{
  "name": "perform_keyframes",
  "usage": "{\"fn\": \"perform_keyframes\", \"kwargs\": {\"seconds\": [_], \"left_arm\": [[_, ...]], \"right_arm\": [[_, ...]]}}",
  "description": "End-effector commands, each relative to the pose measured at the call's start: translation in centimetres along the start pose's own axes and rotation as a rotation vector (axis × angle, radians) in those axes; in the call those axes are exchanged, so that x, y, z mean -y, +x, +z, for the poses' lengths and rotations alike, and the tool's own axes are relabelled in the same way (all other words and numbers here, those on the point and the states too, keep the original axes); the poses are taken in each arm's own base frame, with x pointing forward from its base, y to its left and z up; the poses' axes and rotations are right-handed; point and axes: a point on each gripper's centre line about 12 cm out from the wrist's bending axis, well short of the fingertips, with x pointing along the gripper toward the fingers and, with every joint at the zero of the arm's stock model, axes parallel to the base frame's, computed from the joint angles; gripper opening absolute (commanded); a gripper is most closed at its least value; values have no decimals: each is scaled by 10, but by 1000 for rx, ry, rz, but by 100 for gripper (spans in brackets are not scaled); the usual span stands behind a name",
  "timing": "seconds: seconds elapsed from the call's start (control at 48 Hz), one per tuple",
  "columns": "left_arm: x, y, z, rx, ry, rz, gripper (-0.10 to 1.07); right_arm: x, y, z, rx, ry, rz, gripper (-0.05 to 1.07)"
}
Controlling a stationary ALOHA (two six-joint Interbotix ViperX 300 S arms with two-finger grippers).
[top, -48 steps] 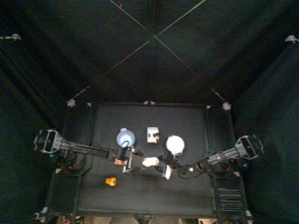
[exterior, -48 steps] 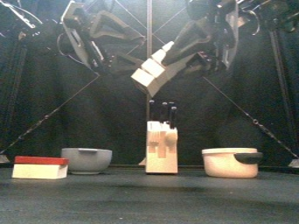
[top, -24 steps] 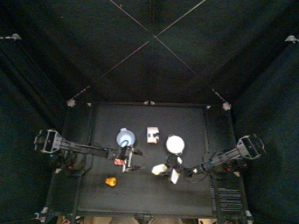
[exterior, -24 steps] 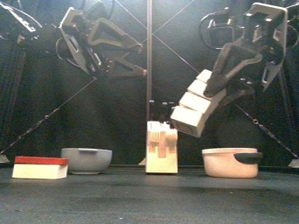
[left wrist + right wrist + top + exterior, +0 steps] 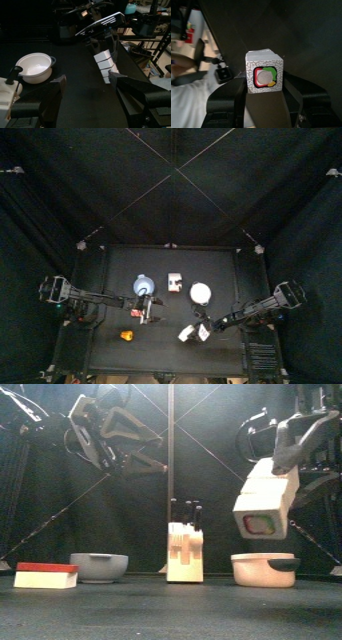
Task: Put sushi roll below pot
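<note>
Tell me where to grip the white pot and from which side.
Probably the black handle of the pot: it sticks out from the rim as a narrow bar, so jaws coming down from above could close across it. The open rim would be a second choice.

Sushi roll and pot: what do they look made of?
Sushi roll: likely moulded toy plastic, matte; blocky white body with speckle lines and a painted red, green and pink end face. Pot: probably plastic too, smooth white wall with a dark handle; could be enamel, can't tell.
</note>
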Motion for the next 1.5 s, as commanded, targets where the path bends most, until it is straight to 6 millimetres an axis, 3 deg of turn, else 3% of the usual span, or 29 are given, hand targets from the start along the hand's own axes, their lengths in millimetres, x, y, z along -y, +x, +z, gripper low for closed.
{"fn": "perform_keyframes", "kwargs": {"seconds": [0.0,0.25,0.438,0.729,0.958,1.188,1.333,1.479], "left_arm": [[-2,0,9,28,1,6,99],[-5,-1,8,27,-2,15,99],[-5,-2,6,21,-3,16,99],[-6,-2,6,19,-5,18,99],[-7,-2,5,17,-6,23,99],[-8,-3,4,16,-15,27,99],[-8,-3,3,13,-24,33,99],[-9,-3,3,15,-26,35,99]], "right_arm": [[-6,-10,15,-4,194,108,58],[11,-21,27,33,350,129,58],[18,-20,26,47,271,75,58],[28,-18,4,-12,301,48,58],[39,-21,12,100,181,-123,58],[21,-34,19,280,154,-355,58],[7,-36,5,347,142,-496,58],[2,-21,-9,436,164,-636,58]]}}
